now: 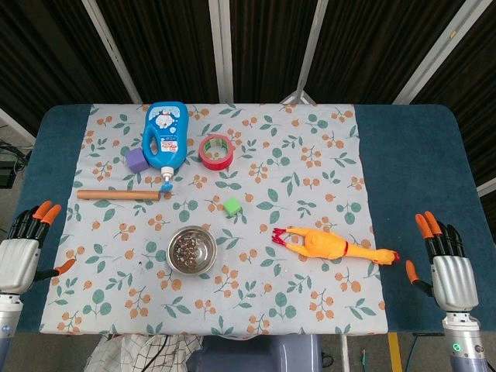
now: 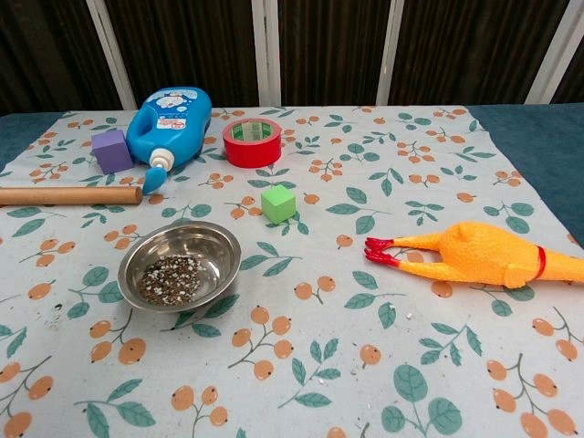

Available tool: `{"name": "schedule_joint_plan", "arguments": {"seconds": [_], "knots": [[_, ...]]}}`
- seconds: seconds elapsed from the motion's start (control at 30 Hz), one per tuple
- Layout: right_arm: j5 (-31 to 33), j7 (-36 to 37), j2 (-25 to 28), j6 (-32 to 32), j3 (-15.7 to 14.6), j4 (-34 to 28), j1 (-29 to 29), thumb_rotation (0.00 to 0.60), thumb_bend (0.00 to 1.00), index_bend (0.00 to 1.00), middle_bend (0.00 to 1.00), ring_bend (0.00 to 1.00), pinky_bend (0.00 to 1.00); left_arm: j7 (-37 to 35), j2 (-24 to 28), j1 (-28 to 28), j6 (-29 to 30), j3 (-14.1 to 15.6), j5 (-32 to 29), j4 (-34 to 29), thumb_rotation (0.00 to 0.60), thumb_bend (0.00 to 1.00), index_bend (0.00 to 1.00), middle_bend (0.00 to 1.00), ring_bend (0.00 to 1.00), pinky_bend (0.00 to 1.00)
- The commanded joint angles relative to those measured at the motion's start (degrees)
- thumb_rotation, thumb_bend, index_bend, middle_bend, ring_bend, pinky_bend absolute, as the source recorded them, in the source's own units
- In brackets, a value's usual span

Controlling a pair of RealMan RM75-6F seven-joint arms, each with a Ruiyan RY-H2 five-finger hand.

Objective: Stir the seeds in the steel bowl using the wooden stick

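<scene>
Right, step: I'm reading this as pre-grasp, nothing picked up yet, stirring not started.
Left hand (image 1: 22, 252): I'm seeing it sitting at the left table edge, fingers apart, holding nothing; only the head view is showing it.
Right hand (image 1: 448, 263): it's resting at the right edge, fingers spread, holding nothing, its thumb near the rubber chicken's head.
Wooden stick (image 1: 118, 194): it's lying flat on the floral tablecloth (image 1: 310, 294), running left-right, behind the bowl and apart from it; its right end is sitting just beside the nozzle of the blue detergent bottle (image 1: 164, 136).
Steel bowl (image 1: 191, 249): it's standing upright near the front edge, left of centre.
Seeds (image 2: 170, 278): they're forming a shallow dark-and-pale layer over the bowl bottom, nothing heaped at the rim.
Bottle contents: I'm not able to tell; it's lying on its side, opaque.
Approach: I'm planning on the left hand, since the stick is on its side. I'm aiming to grip towards the left end, clear of the nozzle, so enough length is left to reach the bowl bottom.
Stirring: I'm expecting a light bowl to slide, so I'm keeping circles small and slow, tip low.
Clutter: purple cube (image 1: 136, 160), green cube (image 1: 232, 205), red tape roll (image 1: 217, 151) and rubber chicken (image 1: 333, 246) are lying off my path.
</scene>
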Motion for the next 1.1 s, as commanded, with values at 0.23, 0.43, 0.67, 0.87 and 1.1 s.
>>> {"name": "schedule_joint_plan", "arguments": {"seconds": [0.23, 0.43, 0.67, 0.87, 1.1], "knots": [[-0.2, 0.5, 0.1, 0.0, -0.2, 0.0, 0.0, 0.600, 0.45, 0.00, 0.00, 0.00, 0.00, 0.2, 0.0, 0.0, -0.3, -0.4, -0.6, -0.3, 0.600, 0.20, 0.02, 0.00, 0.00, 0.00], [-0.1, 0.6, 0.1, -0.2, -0.1, -0.1, 0.1, 0.600, 0.45, 0.00, 0.00, 0.00, 0.00, 1.7, 0.1, -1.6, -3.1, -1.3, -1.9, -0.6, 0.600, 0.20, 0.04, 0.00, 0.00, 0.00], [-0.3, 0.8, 0.1, -0.8, -0.2, -0.2, 0.5, 0.600, 0.45, 0.00, 0.00, 0.00, 0.00, 9.1, 0.0, -7.1, -10.7, -4.5, -6.0, -0.7, 0.600, 0.20, 0.14, 0.10, 0.00, 0.00], [0.1, 2.1, 0.6, -1.0, -0.2, -0.5, 0.4, 0.600, 0.45, 0.00, 0.00, 0.00, 0.00, 16.3, -2.2, -13.4, -18.8, -8.3, -12.5, 1.1, 0.600, 0.25, 0.21, 0.24, 0.00, 0.00], [0.4, 2.7, 0.8, -1.5, -0.3, -0.8, 0.5, 0.600, 0.45, 0.00, 0.00, 0.00, 0.00, 22.8, -6.2, -20.3, -26.6, -11.4, -20.1, 5.6, 0.600, 0.32, 0.27, 0.30, 0.00, 0.00]]}}
